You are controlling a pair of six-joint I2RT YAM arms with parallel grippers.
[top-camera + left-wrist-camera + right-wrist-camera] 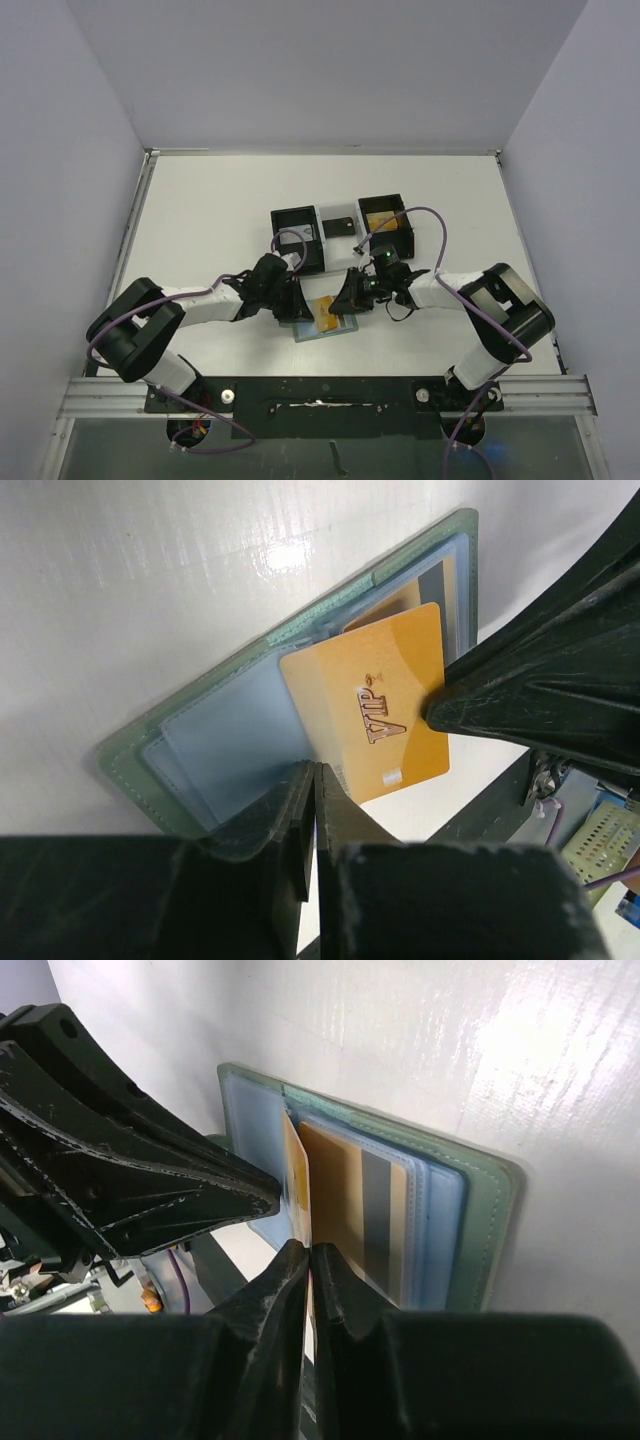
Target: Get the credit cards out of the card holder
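Credit card (pixel 370 710), gold-orange plastic marked VIP, sits half drawn from the sage-green folding card holder (pixel 140 770), open on the white table (pixel 120 600). Right gripper (pixel 310 1255) clamps the card's edge, evidently to extract it; left gripper (pixel 315 775), fingers together, bears on the holder's edge, apparently anchoring it.
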